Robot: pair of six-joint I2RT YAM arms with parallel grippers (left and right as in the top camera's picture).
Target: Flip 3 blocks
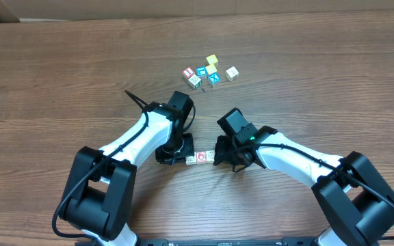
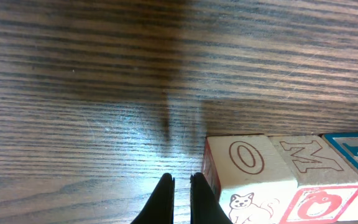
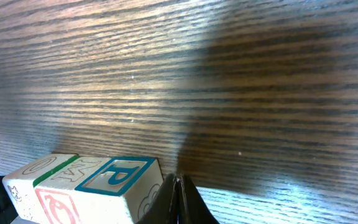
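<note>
Both arms bend inward toward the middle of the desk's near edge. The left claw (image 2: 179, 186) and right claw (image 3: 178, 190), each with fingers pressed together and empty, stand just beside opposite ends of the three blocks (image 1: 201, 158), which lie in a touching row. The desk (image 1: 60, 82) is dark wood-grain. A cluster of other cubes (image 1: 209, 72) sits toward its far edge.

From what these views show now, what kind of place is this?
Probably a robot test bench, not a home: a wood-grain table, a left arm and right arm based at its near edge, and a row of letter blocks between them.
</note>
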